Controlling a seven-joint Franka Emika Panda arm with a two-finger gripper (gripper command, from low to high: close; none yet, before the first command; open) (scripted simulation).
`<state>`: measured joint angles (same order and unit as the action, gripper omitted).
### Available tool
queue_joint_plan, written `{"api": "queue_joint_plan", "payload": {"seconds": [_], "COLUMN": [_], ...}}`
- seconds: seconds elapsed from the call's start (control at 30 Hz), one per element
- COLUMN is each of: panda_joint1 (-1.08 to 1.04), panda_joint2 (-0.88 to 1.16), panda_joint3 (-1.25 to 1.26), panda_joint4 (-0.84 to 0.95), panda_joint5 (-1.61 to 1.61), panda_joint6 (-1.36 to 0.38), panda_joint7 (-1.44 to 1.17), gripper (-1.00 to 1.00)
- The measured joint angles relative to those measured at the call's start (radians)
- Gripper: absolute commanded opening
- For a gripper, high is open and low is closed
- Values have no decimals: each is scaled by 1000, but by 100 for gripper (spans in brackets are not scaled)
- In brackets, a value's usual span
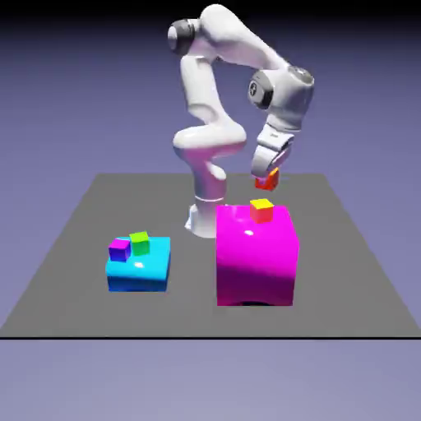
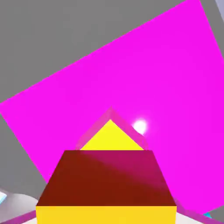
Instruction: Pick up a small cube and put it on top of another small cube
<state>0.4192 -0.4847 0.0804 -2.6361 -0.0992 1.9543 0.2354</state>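
Observation:
My gripper (image 1: 266,173) is shut on the small cube (image 1: 267,179), holding it in the air just above the magenta block (image 1: 255,259). The other small cube (image 1: 261,210), with a yellow top and orange sides, sits on the block's top, slightly below and in front of the held one. In the hand view the held cube (image 2: 107,177) fills the bottom, showing a dark red face and a yellow one, and my white fingertips show on either side of it. Behind it only the yellow top of the other cube (image 2: 111,138) shows, against the magenta block's top (image 2: 131,74).
A cyan block (image 1: 138,270) stands at the exterior view's left, with a purple cube (image 1: 119,249) and a green cube (image 1: 140,242) on top. The robot's base (image 1: 205,215) rises just behind the magenta block. Grey table (image 1: 345,271) surrounds both blocks.

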Motion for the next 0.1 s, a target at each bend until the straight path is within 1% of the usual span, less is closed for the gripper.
{"api": "queue_joint_plan", "payload": {"seconds": [0.03,0.1], "panda_joint1": [-1,-1], "panda_joint2": [3,3], "panda_joint3": [-1,-1], "panda_joint4": [-14,-14], "panda_joint5": [-1,-4], "panda_joint6": [17,18], "panda_joint7": [1,2], "gripper": [100,100]}}
